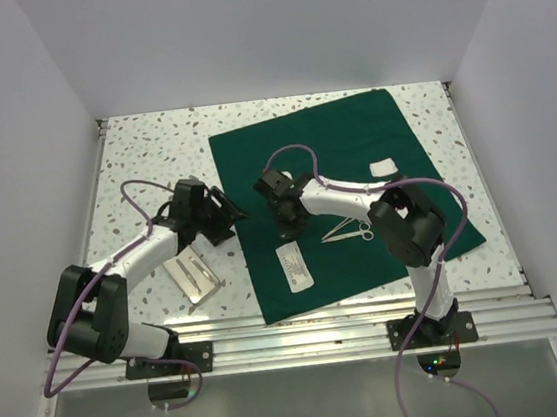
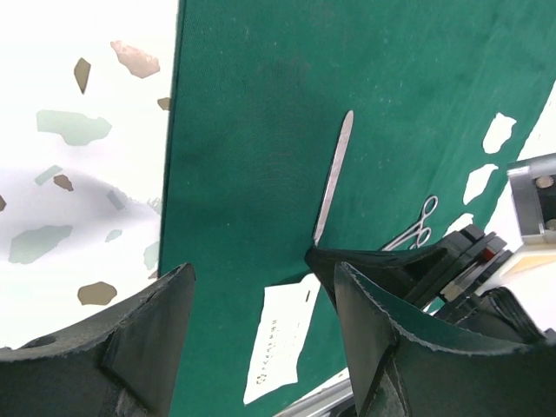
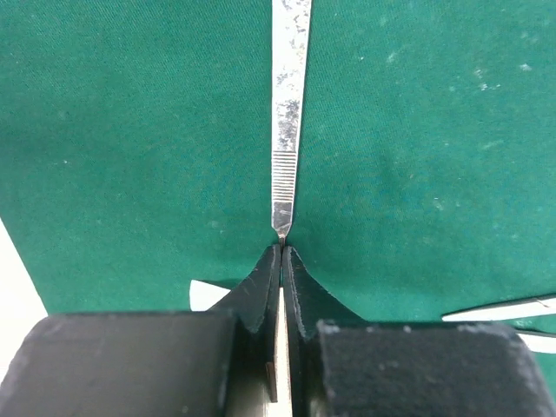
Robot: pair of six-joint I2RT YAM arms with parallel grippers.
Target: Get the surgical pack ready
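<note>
Lying flat and unfolded, the cloth [image 1: 351, 140] covers the speckled table [image 1: 141, 154] from the centre of the top view out toward 3 o'clock, set slightly askew. The only writing in sight is on one white packet [image 1: 295, 267]: a few dark printed lines run along its length, too small to read. It sits on the cloth near the 6 o'clock edge.

The right gripper [image 3: 282, 250] is clenched on the near tip of one flat metal handle [image 3: 289, 104], which runs out toward 12 o'clock in the wrist view. It has a ribbed band just past the fingers and no legible mark. The left gripper [image 2: 265, 274] hangs with its fingers spread wide and nothing between them, above the cloth's 9 o'clock edge.

Also on the cloth are one forceps [image 1: 350, 231], at 4 o'clock of the right gripper, and three small white pads [image 1: 383, 166], in a row toward the cloth's 3 o'clock edge. Off the cloth, at 8 o'clock, one shallow metal tray lies on the table.
</note>
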